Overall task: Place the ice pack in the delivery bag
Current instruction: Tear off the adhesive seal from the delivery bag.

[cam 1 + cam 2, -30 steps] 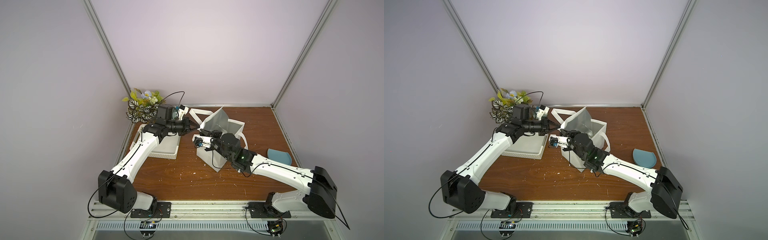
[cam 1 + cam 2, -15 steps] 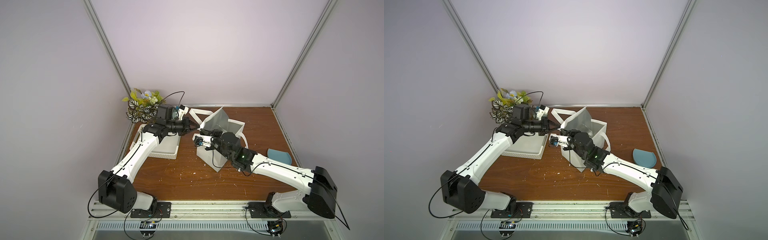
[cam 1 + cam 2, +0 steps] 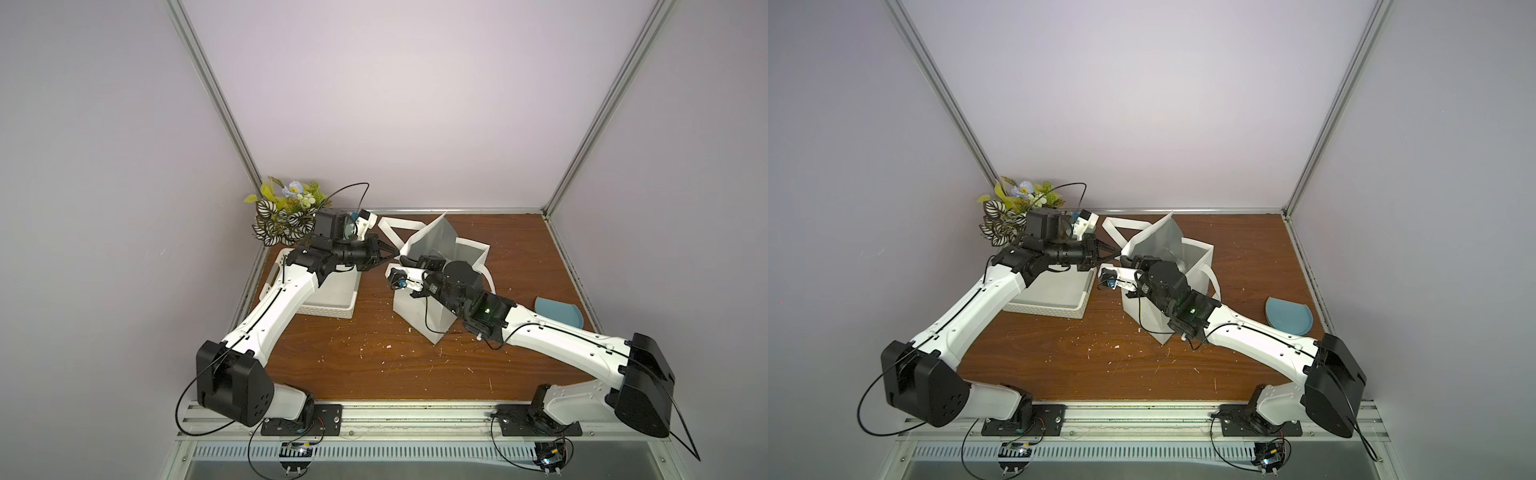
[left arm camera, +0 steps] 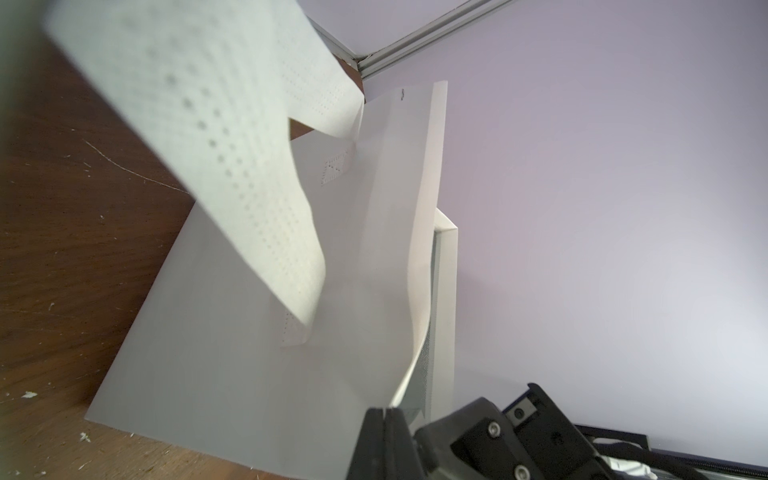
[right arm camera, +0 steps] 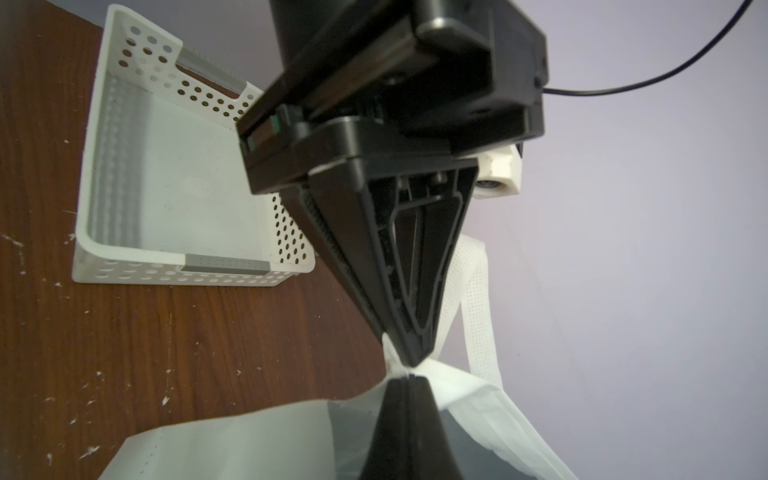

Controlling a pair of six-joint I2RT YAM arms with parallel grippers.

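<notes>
Now the small, soft whitish ice pack shows in none of your views. Your right arm and the raised flap hide most of the bag's interior, so you cannot tell whether it already lies inside.

The large white fabric delivery bag with silver foil lining (image 3: 411, 309) stands upright toward the back edge of the brown wooden table (image 3: 353, 353). Its mouth is open and its top flap (image 3: 436, 243) is lifted, foil side showing in both top views.

Your right gripper (image 5: 409, 384), its jaws slightly apart a second ago, has clamped onto the white fabric at the mouth corner facing the basket. It meets your left gripper (image 5: 409, 357) tip to tip, and that one is pinched tight on the same bunch of fabric.

With both grippers on the bag, neither is free to carry the pack. This looks like work on the opening, not the drop itself.

A white perforated loop handle (image 4: 249, 187) drapes, blurred, across the left wrist view. The white perforated plastic basket (image 5: 124, 266) sits by the table's left edge, with nothing visible inside. A bunch of patterned leaves and flowers (image 3: 286, 212) fills the back left corner, and a pale blue dish (image 3: 557, 322) lies by the right edge.
</notes>
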